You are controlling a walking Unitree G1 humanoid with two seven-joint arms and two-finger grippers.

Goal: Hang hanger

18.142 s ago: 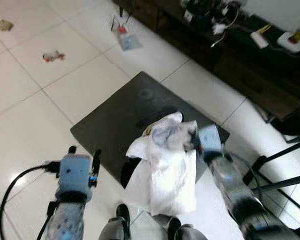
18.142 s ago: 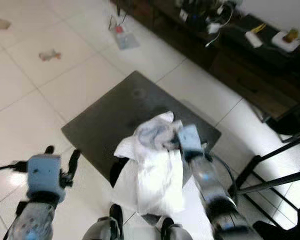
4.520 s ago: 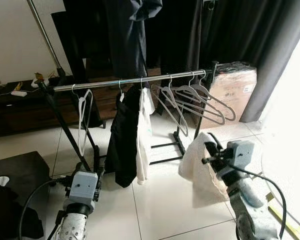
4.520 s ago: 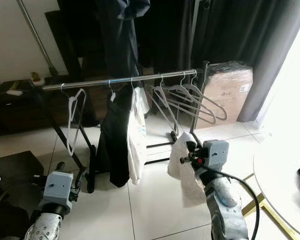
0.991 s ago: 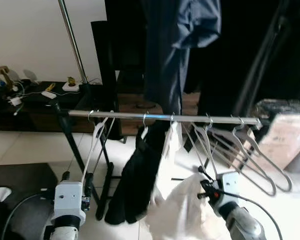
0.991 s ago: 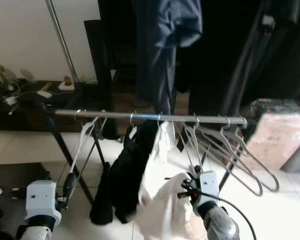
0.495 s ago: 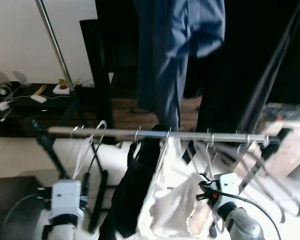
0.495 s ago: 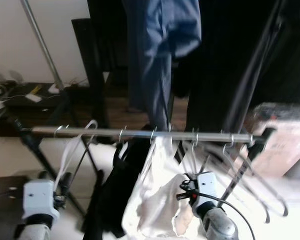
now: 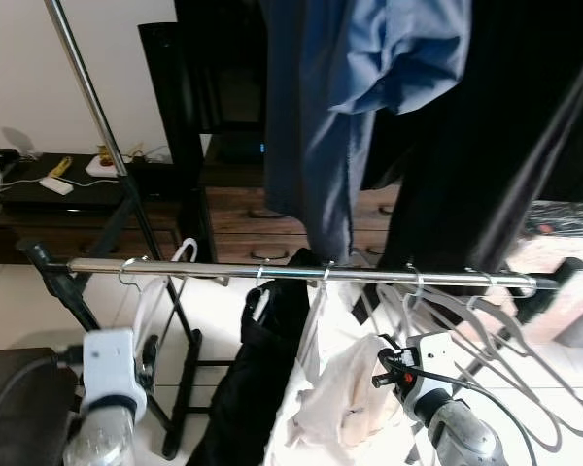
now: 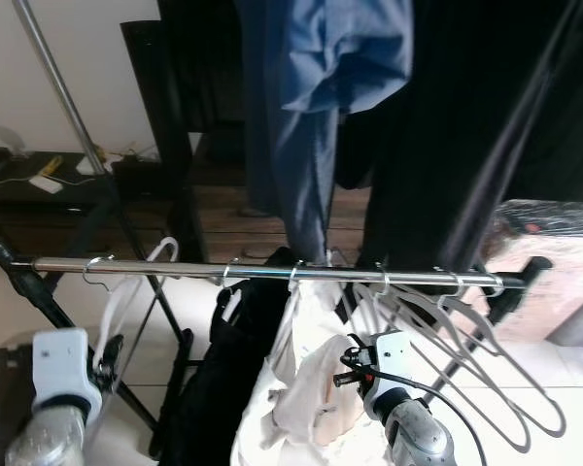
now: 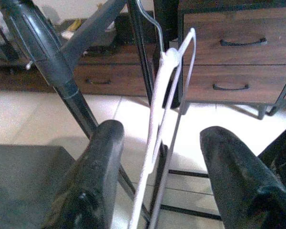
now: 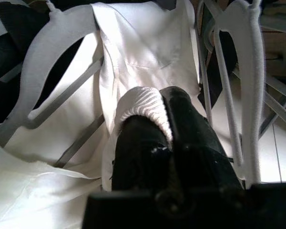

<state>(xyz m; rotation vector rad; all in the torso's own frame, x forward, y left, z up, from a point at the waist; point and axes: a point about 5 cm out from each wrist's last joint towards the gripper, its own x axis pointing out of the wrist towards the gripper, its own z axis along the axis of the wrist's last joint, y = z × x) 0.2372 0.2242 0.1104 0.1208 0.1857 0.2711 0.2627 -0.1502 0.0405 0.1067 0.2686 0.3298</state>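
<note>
1. Two grippers sit low in the head views, under a horizontal steel rail (image 9: 301,273) of a clothes rack that crosses the scene from nine o'clock to three o'clock.
2. The right gripper (image 9: 381,374), at about five o'clock, is clamped on a white garment (image 9: 338,400); in the right wrist view its black fingers (image 12: 148,143) are pressed together with a ribbed white hem pinched between them.
3. The garment bunches to the gripper's nine o'clock side, just below the rail, and drapes downward out of frame.
4. In the right wrist view a grey hanger (image 12: 47,62) shows at ten o'clock of the fingers, with the white cloth lying against it; whether the cloth is threaded on it cannot be told.
5. The left gripper (image 11: 164,167) holds nothing: its two fingers stand wide apart, and an empty white hanger (image 11: 167,95) hangs in the gap between them without touching either.
6. That empty hanger hooks on the rail near its nine o'clock end.
7. A black garment (image 9: 267,379) hangs at the rail's middle, beside the white one.
8. Several bare grey hangers (image 9: 486,335) crowd the rail toward three o'clock.
9. A blue shirt (image 9: 350,107) hangs higher up at twelve o'clock, with dark curtains (image 9: 525,126) behind it.
10. A dark wooden cabinet (image 9: 68,209) stands at nine o'clock, cables and chargers lying on it.
</note>
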